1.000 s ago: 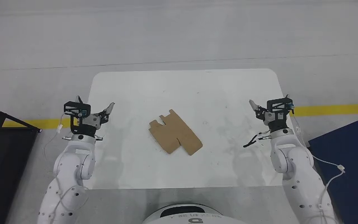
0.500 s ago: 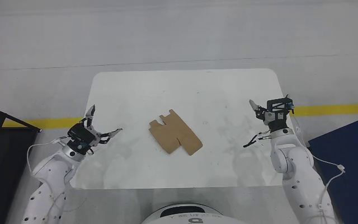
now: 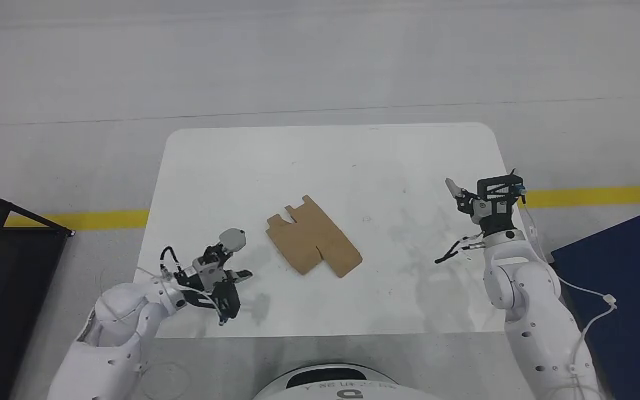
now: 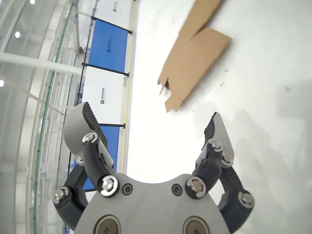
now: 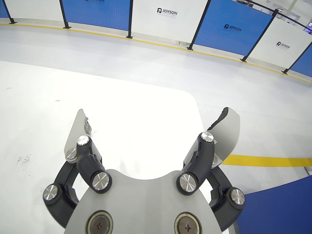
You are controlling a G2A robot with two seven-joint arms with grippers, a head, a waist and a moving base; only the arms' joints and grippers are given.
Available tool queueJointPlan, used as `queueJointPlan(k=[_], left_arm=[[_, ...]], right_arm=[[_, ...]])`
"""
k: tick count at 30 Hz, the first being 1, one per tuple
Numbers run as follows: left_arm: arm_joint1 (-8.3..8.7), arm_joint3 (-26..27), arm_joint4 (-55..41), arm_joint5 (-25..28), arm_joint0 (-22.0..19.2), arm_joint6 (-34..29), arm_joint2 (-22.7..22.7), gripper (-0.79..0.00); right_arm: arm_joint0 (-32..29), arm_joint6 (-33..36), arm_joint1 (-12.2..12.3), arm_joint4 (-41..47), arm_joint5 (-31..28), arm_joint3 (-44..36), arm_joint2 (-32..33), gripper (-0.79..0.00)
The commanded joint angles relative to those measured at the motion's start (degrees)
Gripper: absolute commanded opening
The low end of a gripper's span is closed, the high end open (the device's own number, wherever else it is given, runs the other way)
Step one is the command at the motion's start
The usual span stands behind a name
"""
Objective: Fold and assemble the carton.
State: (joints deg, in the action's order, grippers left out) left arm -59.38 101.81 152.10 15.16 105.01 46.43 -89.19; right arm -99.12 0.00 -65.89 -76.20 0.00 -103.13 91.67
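Top view: a flattened brown cardboard carton [image 3: 312, 237] lies unfolded near the middle of the white desk [image 3: 400, 160], turned at an angle to the desk's edges. The left gripper [image 3: 236, 258] has left its place at the desk's left edge a second ago. It now sits over the near left part of the desk, turned toward the carton, close to it but apart, with its fingers released. The right gripper [image 3: 450, 221] stays at the desk's right edge, well apart from the carton, its fingers spread and holding nothing. The carton has not moved.

Left wrist view: the left gripper [image 4: 150, 114] hangs just above the desk [image 4: 263, 103], fingers wide apart with nothing between them. The carton [image 4: 195, 54] lies flat beyond them, one notched end nearest the fingertips. Blue and white fence panels [image 4: 107, 47] stand behind, each carrying a small dark logo and word.

Right wrist view: the right gripper [image 5: 154, 113] is spread over a rounded desk corner [image 5: 48, 98]. A yellow floor line [image 5: 263, 160] runs past it. The same printed fence panels [image 5: 168, 18] curve across the background.
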Motion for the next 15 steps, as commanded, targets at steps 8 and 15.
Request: queueJointPlan(k=[8,15], left_arm=[[-0.16,-2.01,4.60,-1.57,-3.73,-2.84,6.87,-0.206],[-0.53,-3.33,5.66,-2.74,-6.65,-7.61,10.92,-0.154]], right_arm=[[0.00,0.00,0.00,0.00,0.00,0.00,0.00,0.000],[0.00,0.00,0.00,0.00,0.00,0.00,0.00,0.000]])
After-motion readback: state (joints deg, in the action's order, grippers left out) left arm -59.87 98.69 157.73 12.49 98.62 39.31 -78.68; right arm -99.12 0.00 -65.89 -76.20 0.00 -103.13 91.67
